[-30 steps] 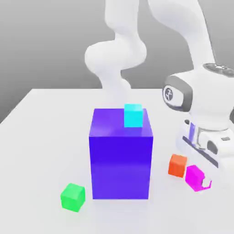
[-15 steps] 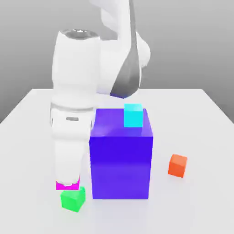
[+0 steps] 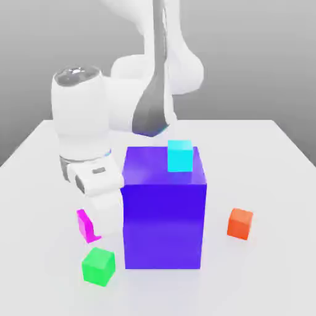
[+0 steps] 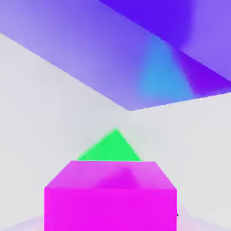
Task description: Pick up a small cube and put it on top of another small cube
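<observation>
In the exterior view, the white arm bends down on the exterior view's left of the tall blue-purple block [image 3: 163, 207], which stands near the middle of the white bench [image 3: 271, 271]. The end effector [image 3: 94, 227] hangs at the arm's lower end, pointing down and slightly tilted, close beside the block's left face. Its jaws are clamped on the small cube [image 3: 87, 226], a glossy magenta-pink cube held clear of the bench. The small cube sits tilted, one corner lower than the rest; being a cube it has no long axis. It pokes out from the end effector on the exterior view's left, partly covered by the white finger housing. Just below it and slightly to the right, the green cube [image 3: 98, 266] rests on the bench, apart from the held cube. A cyan cube [image 3: 180, 155] sits on top of the blue-purple block near its right edge. An orange cube [image 3: 239, 223] lies on the bench on the exterior view's right of the block, well apart from the end effector.

In the hand view, the small cube [image 4: 110, 196] fills the near foreground, with a flat face turned toward the camera. Beyond it a corner of the green cube [image 4: 113, 148] shows against the white bench [image 4: 45, 113]. The blue-purple block [image 4: 135, 49] looms further on, with a cyan tint on its face.
</observation>
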